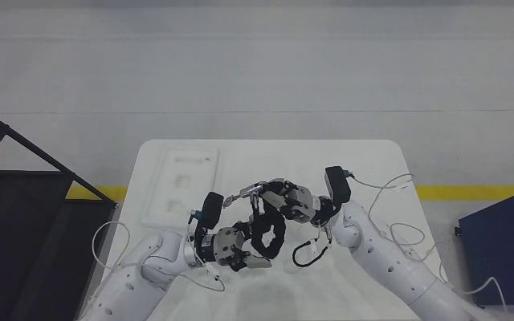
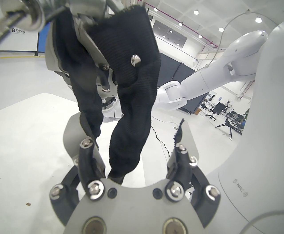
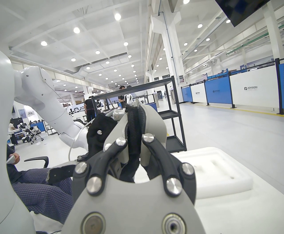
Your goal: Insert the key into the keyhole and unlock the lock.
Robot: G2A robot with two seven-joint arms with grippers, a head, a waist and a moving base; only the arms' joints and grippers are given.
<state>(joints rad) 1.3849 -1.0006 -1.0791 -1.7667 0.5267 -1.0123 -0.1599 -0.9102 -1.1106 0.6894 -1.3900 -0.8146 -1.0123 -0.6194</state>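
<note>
r gripper [image 3: 132, 106] clenched, fingers tight together on a black cloth strip, metal piece [image 2: 31, 14] at its end. held up over mid table [image 1: 361, 164]. l gripper [image 2: 133, 124] released, jaws wide, the cloth strip [image 2: 124, 55] hanging between them. foam tray [image 1: 181, 184] on table's far left.

I see a pale grey hall floor [image 1: 257, 64] with a yellow line [image 1: 466, 193], round ceiling lights [image 3: 76, 30], a black shelf rack [image 3: 175, 143] and blue-and-white partitions [image 3: 216, 90].
</note>
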